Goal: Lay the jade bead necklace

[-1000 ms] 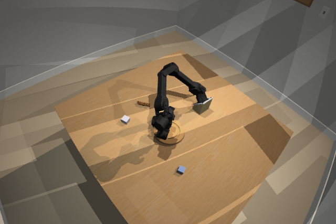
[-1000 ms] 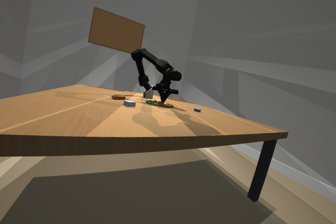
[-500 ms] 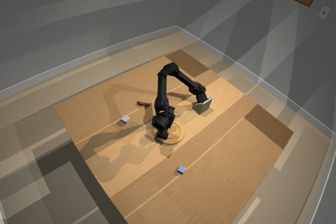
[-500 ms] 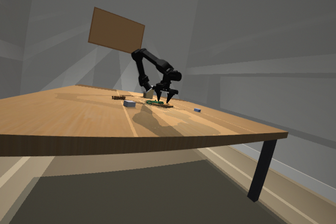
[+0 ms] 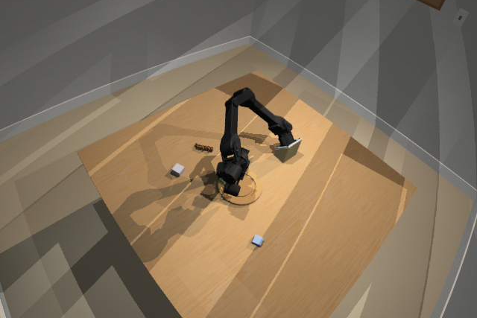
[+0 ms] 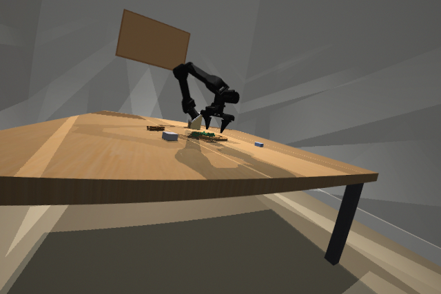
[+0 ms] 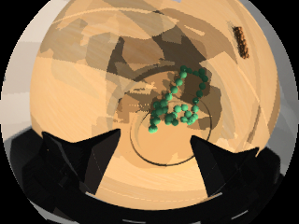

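The round bead board point(image 5: 252, 197) point(image 6: 220, 139) point(image 7: 159, 149) lies flat on the table, its thin circular groove visible in the wrist view. The jade bead necklace point(image 6: 202, 134) point(image 7: 179, 82) lies on it in a crumpled loop. In the wrist view one part is bunched inside the groove ring, and another stretches past the ring's far side toward the board's edge. The necklace does not follow the round line of the groove. My gripper point(image 6: 214, 130) point(image 7: 157, 136) is open and empty, its fingertips a little above the board. In the top view the arm hides the fingertips and most of the necklace.
An orange-brown bead strand point(image 5: 203, 147) point(image 6: 155, 128) point(image 7: 241, 42) lies beyond the board. A pale block point(image 5: 177, 170) point(image 6: 169, 136) and a blue block point(image 5: 257, 240) point(image 6: 258, 144) lie on different sides of the board. The arm's wedge-shaped mount point(image 5: 291, 151) point(image 6: 195, 122) stands nearby.
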Controlling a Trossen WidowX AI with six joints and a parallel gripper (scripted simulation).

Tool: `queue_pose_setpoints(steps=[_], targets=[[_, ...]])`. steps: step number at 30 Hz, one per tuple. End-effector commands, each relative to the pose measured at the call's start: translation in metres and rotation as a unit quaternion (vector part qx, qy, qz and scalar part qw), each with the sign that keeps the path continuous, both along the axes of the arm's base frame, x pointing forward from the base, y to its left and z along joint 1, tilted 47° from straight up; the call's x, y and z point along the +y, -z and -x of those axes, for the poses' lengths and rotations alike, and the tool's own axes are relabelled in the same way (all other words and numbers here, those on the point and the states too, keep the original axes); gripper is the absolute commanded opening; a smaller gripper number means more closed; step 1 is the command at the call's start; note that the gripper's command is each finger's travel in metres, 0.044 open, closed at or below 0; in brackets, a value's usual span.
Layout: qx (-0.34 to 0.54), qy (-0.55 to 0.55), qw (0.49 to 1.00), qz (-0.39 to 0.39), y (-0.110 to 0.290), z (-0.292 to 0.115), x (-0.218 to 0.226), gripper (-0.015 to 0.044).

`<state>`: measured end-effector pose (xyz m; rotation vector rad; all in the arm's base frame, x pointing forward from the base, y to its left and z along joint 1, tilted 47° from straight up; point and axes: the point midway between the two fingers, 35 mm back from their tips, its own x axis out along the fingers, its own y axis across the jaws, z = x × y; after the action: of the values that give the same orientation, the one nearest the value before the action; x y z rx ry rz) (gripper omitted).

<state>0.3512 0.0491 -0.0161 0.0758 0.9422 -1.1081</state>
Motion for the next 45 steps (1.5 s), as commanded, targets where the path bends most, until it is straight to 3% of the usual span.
queue_pose_setpoints(steps=[1, 37, 45], targets=[[-0.003, 0.003, 1.0, -0.004, -0.002, 0.0, 0.002, 0.044], [-0.003, 0.003, 1.0, -0.004, -0.002, 0.0, 0.002, 0.044], [-0.053, 0.05, 0.997, -0.012, -0.046, 0.0, -0.029, 0.023]])
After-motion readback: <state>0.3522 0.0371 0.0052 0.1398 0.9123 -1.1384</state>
